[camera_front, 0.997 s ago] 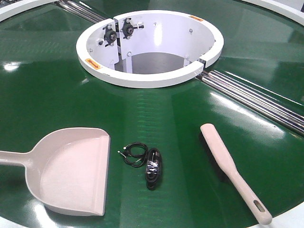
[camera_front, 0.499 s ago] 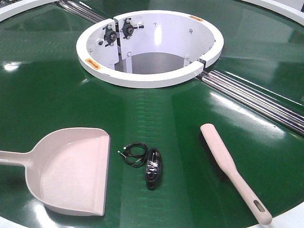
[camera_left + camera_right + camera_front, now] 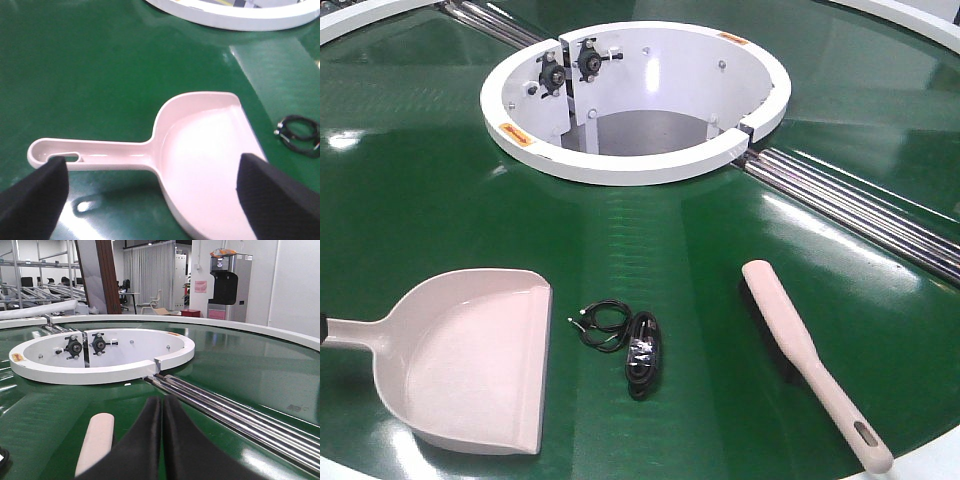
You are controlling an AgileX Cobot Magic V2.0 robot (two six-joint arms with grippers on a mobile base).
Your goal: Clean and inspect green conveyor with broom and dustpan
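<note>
Two beige tools lie flat on the green conveyor point(image 3: 420, 200). The dustpan point(image 3: 210, 150) shows only bare glossy plastic inside its scoop. Its long axis runs straight across between the left gripper point(image 3: 150, 167) fingers: the slotted handle end sits at the left finger point(image 3: 42, 192), and the scoop reaches the right finger point(image 3: 265, 195), with the flat lip beyond it. Those fingers are spread wide and grasp nothing; whether either pad touches the plastic cannot be told. A black coiled cable point(image 3: 638, 350) lies just past the lip.

The right gripper point(image 3: 161, 402) has its two fingers pressed together, holding nothing. The broom point(image 3: 800, 350) has its rounded brush end just left of those fingers, pointing toward the white ring housing point(image 3: 100, 371), and its slotted handle end toward the belt's near edge. Metal rods point(image 3: 225, 412) run to the fingers' right.
</note>
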